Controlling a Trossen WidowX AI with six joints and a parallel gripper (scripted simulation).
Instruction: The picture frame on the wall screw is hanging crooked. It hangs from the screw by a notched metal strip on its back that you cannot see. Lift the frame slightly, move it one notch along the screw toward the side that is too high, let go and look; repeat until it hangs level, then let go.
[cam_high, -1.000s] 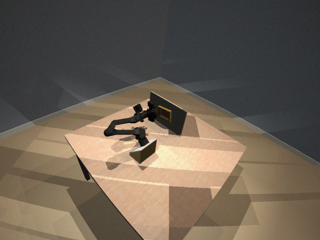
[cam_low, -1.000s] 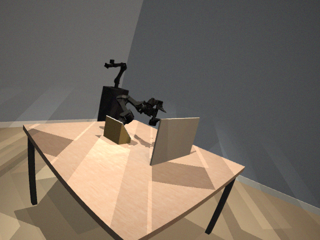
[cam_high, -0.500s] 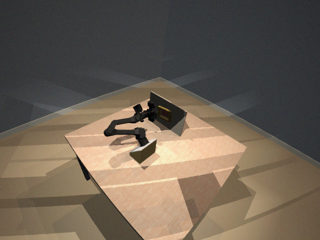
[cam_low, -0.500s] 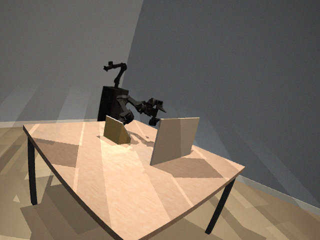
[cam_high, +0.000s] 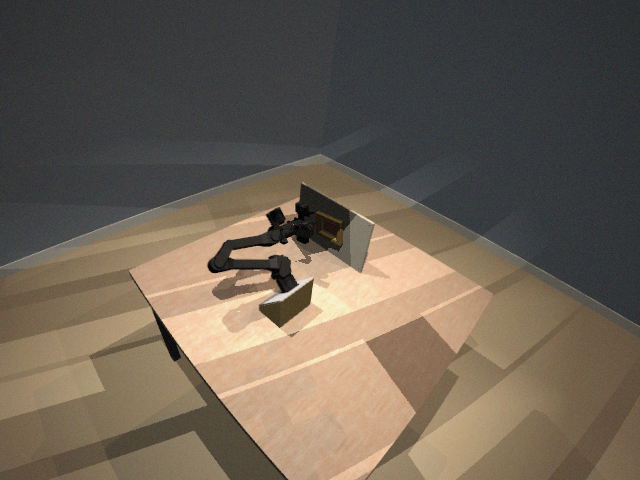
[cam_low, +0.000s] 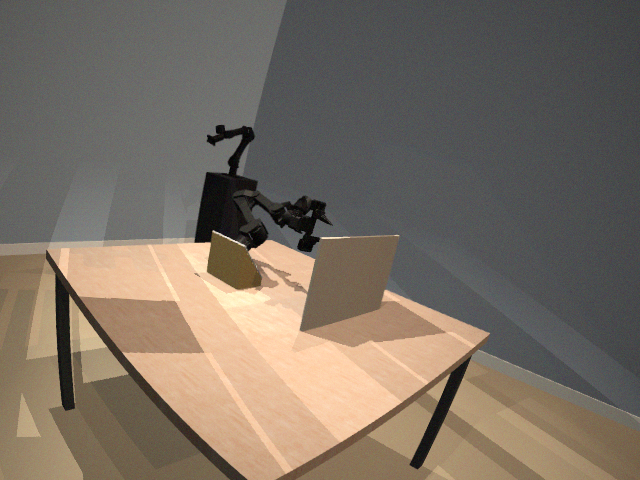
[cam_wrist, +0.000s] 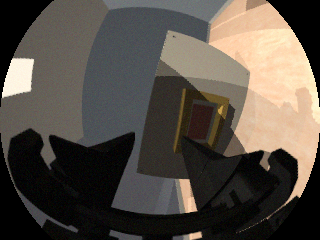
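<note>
The gold picture frame (cam_high: 340, 236) (cam_wrist: 187, 102) with its dark red picture hangs on the front of the upright board (cam_high: 363, 237) (cam_low: 351, 273) (cam_wrist: 200, 60). Against the board's edges it looks tilted, its right side a little high in the top view. The screw and the notched strip are hidden. My gripper (cam_high: 313, 225) (cam_low: 324, 230) (cam_wrist: 158, 138) is partly open and empty, close to the frame's left side in the top view, one finger above the other. In the wrist view the right finger covers the frame's near corner; whether it touches cannot be told.
My arm's base sits at the wedge-shaped mount (cam_high: 297, 304) (cam_low: 227, 260) on the wooden table (cam_high: 310, 392) (cam_low: 289, 382). The exterior view shows another dark arm (cam_low: 237, 152) on a black pedestal (cam_low: 217, 204) behind the table. The board's back faces the exterior view.
</note>
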